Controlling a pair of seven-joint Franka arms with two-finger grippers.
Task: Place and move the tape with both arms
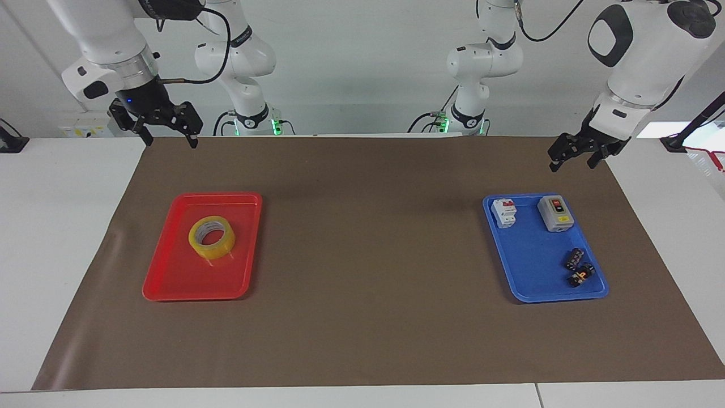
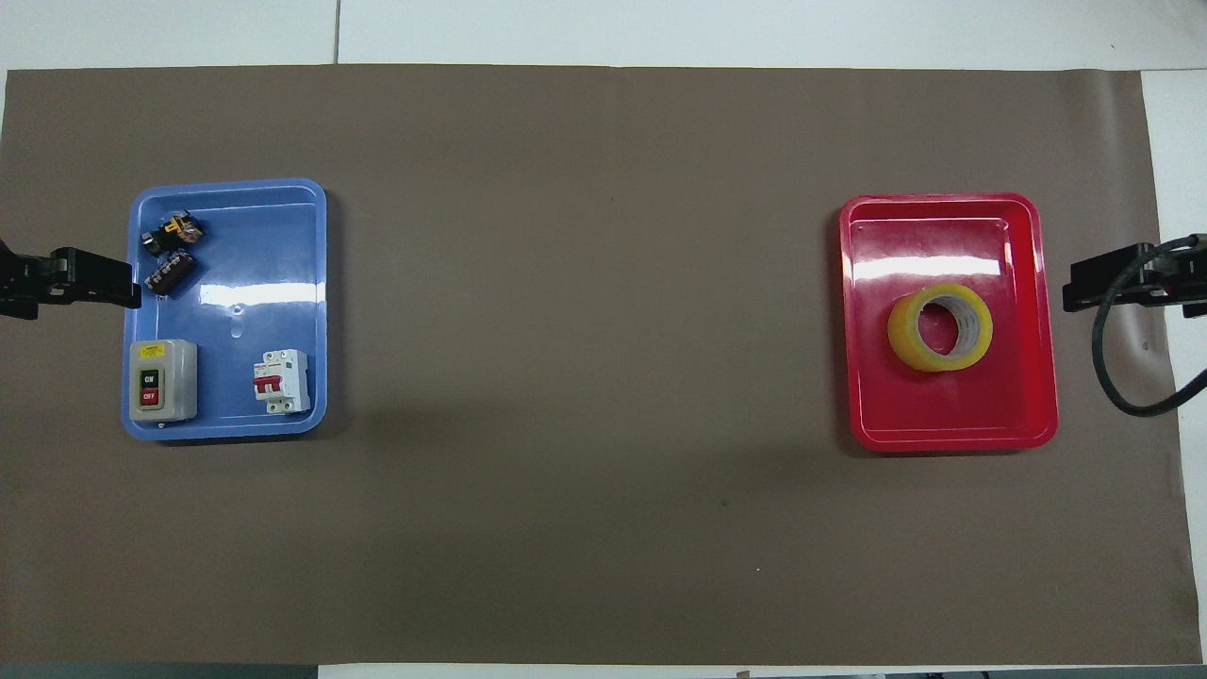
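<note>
The tape (image 1: 212,237) (image 2: 940,327), a translucent yellow roll with a whitish core, lies flat in the red tray (image 1: 170,283) (image 2: 943,420) toward the right arm's end of the table. My right gripper (image 1: 171,141) (image 2: 1075,286) hangs open and empty in the air over the side edge of the brown mat beside that tray, clear of the tape. Over the mat's edge by the blue tray (image 1: 529,272) (image 2: 283,236), my left gripper (image 1: 572,164) (image 2: 123,292) is also open and empty.
The blue tray holds a grey switch box (image 1: 555,213) (image 2: 162,379), a white breaker (image 1: 503,212) (image 2: 281,381) and two small dark parts (image 1: 576,267) (image 2: 170,253). A brown mat (image 1: 368,255) covers the table between the trays.
</note>
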